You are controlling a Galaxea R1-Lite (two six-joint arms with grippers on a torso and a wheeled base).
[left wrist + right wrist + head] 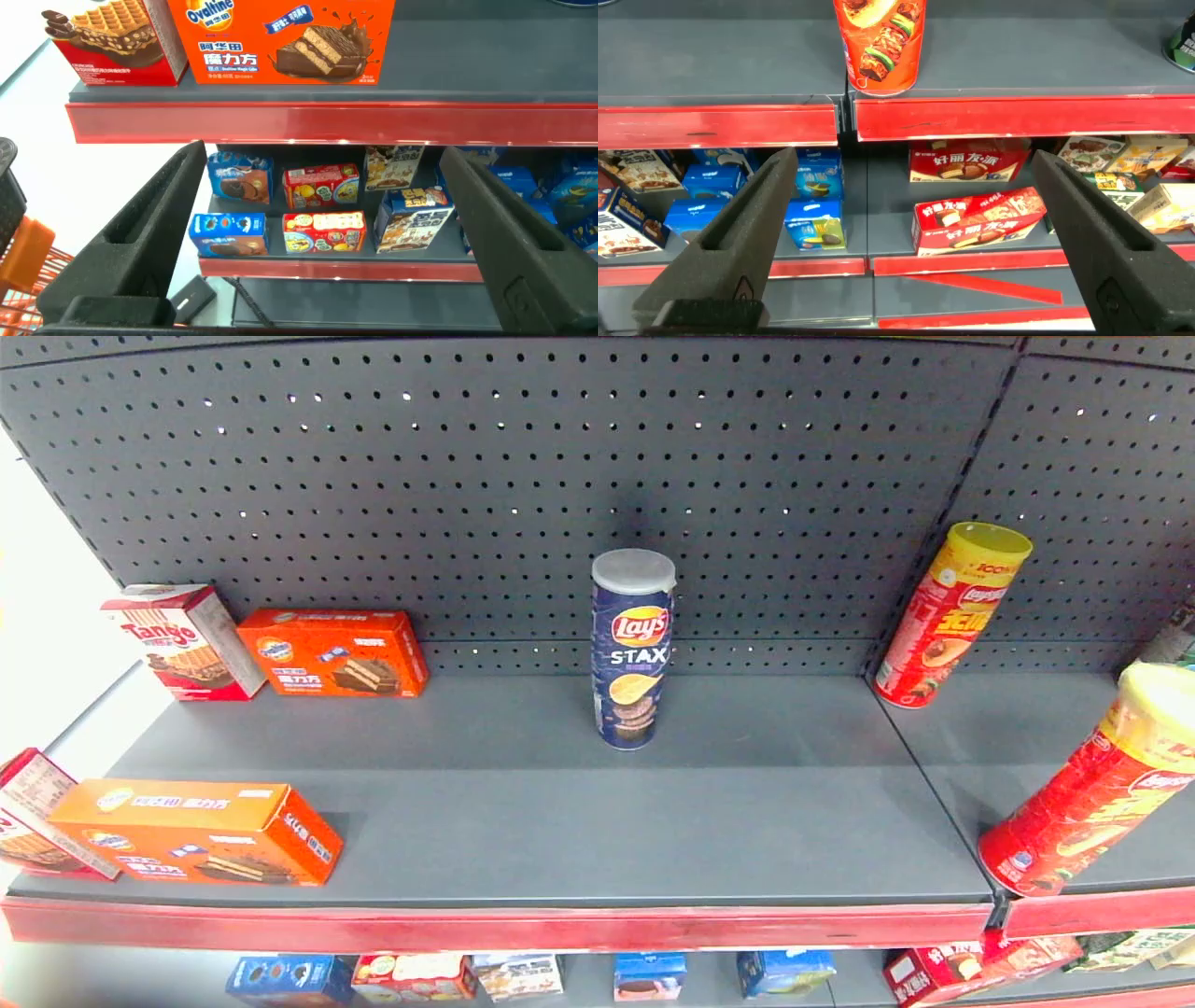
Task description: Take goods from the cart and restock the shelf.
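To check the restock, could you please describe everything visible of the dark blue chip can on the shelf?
The dark blue chip can is a tall, slim cylinder, cardboard by its look, closed with a pale grey plastic lid. Its label bears a red and yellow logo, white lettering and pictured chips. It stands upright mid-shelf on the grey shelf board, in front of the pegboard back panel. Only the board touches it; orange boxes and red cans stand well apart.

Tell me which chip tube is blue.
The grey-lidded tube in the middle of the shelf; the back red tube and front red tube on the right have yellow lids.
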